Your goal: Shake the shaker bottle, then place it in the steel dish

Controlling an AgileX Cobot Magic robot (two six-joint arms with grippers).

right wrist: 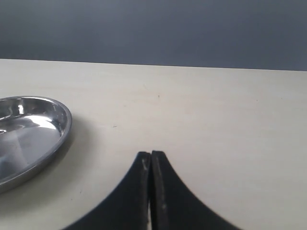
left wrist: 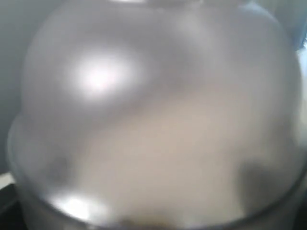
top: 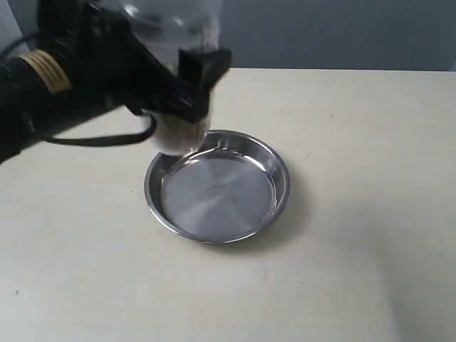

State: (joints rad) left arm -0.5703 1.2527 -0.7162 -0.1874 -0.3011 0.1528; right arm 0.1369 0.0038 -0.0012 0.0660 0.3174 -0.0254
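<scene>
The shaker bottle (top: 178,32) is in the air, motion-blurred, above the far left rim of the steel dish (top: 217,192). My left gripper (top: 189,85) is shut on the bottle's body, with its black arm coming in from the left. In the left wrist view the bottle's frosted dome (left wrist: 153,120) fills the frame and hides the jaws. The dish lies empty on the table, and its rim (right wrist: 62,120) also shows in the right wrist view. My right gripper (right wrist: 151,156) is held still well above the table, shut with nothing in it.
The dish sits on a pale beige table (top: 356,128), with a grey wall (right wrist: 153,28) behind its far edge. A black cable (top: 100,140) hangs under the left arm.
</scene>
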